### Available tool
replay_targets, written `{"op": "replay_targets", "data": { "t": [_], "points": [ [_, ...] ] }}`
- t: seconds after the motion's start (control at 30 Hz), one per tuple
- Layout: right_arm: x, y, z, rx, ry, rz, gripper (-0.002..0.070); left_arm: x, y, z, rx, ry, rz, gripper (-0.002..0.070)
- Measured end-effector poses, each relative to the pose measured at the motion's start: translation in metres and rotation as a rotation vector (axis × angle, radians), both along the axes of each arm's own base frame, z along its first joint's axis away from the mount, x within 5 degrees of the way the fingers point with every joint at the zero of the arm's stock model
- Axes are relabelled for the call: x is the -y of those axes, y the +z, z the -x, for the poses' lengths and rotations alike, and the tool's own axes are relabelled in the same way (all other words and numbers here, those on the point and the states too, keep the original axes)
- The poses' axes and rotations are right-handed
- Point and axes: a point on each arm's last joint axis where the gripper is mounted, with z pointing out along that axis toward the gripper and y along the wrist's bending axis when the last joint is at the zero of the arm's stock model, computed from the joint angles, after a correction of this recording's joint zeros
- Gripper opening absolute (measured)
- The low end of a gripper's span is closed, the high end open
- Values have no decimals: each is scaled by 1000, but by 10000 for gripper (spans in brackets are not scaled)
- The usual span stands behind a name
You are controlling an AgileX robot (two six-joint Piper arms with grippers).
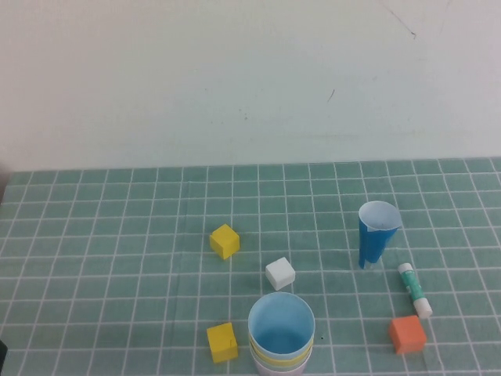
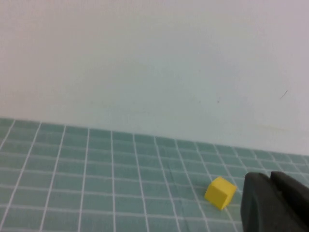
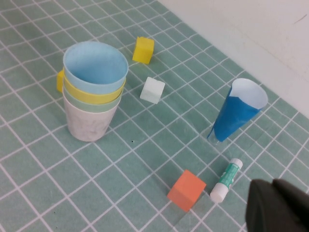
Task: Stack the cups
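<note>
Cups [image 3: 94, 89] already nested in one upright stack: light blue on top, yellow under it, pale green next, pinkish-white at the bottom, stack axis vertical, standing on the desk [image 1: 117, 235] at its near edge. Stack looks even, rims aligned, no tilt seen. Right tool [image 3: 280, 208] shows only as a dark tip at the corner of its wrist view; the stack is well apart from it, across the orange block [image 3: 187, 190] and glue stick [image 3: 227, 180], with the dark blue cone cup [image 3: 236, 113] off to one side between them and the wall. Left tool [image 2: 275, 203] is also just a dark tip in its wrist view, a yellow block [image 2: 220, 192] just beside it, no cups visible there. Only a sliver of the left tool appears in the high view. Both tools are shut; nothing seen held. Right arm looks nearer the stack, judging by its view. Task reads as done, no further cup to add.
</note>
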Motion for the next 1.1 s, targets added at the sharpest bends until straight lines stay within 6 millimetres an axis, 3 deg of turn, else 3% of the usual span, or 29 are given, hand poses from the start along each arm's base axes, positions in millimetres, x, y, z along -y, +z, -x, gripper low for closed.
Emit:
{"op": "replay_targets", "data": {
  "t": [0.13, 0.37, 1.1],
  "points": [
    [0, 0, 0, 0, 0, 0, -1, -1, -18, -1, -74, 27, 14, -2],
    [0, -1, 0, -1, 0, 1, -1, -1, -32, 2, -229, 35, -35, -2],
    [0, -1, 0, -3, 0, 3, -1, -1, -33, 3, -222, 8, -226, -2]
  ]
}}
